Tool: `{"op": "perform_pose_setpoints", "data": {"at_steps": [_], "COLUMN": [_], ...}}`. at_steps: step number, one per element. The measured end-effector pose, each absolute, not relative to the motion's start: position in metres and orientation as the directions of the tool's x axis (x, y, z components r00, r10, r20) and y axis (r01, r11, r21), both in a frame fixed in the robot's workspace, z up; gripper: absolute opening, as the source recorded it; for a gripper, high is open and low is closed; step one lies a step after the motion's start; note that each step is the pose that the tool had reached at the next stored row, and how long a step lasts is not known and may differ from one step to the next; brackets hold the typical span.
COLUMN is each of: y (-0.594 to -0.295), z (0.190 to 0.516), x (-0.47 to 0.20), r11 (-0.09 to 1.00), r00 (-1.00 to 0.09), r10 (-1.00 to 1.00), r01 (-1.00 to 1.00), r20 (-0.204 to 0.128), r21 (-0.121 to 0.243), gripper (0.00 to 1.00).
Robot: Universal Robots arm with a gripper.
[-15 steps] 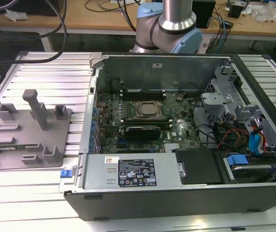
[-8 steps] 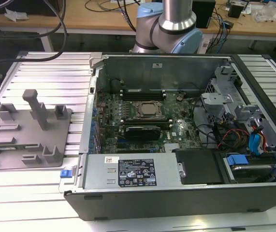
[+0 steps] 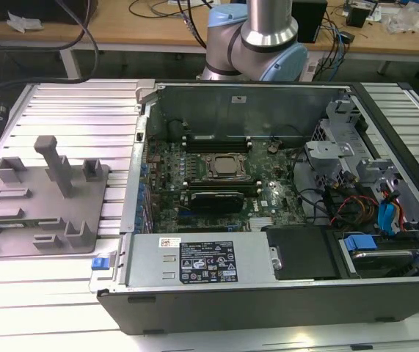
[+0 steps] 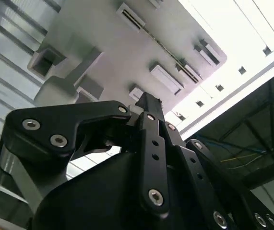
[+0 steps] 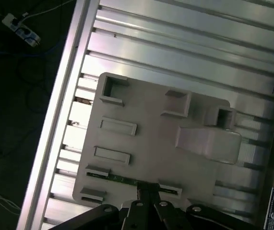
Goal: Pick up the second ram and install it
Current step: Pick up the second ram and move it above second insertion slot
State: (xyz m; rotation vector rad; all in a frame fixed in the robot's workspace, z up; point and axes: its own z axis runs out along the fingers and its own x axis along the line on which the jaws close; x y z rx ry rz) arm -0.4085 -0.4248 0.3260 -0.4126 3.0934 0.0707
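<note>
Matt grey plastic fixture (image 5: 146, 139) on ribbed metal table (image 5: 184, 48).

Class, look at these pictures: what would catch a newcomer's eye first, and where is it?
The open computer case with its motherboard stands out in the exterior view. On that view's left lies a grey fixture. In the first wrist view the tool hangs right by a green ram slotted at the fixture's edge.

In the first wrist view, the hand (image 5: 146, 188) covers the middle of what we take to be the second ram (image 5: 120, 179), a thin green strip on the grey fixture (image 5: 151, 139); the frame's edge crops the hand's body.
</note>
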Motion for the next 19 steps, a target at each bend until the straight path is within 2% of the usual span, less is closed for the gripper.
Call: {"op": "perform_pose_setpoints", "data": {"at_steps": [7,19], "y": [-0.4248,-0.4248], "z": [0.3247,0.3232], "x": [-0.4085,-0.4085], "r11": [0.903,0.719], "r00": [-0.904,-0.720], "r10": [-0.427,-0.694], "r01": [-0.427,-0.694], "r20": [-0.025,-0.023], "r21": [0.039,0.037], "gripper": [0.08,0.08]}}
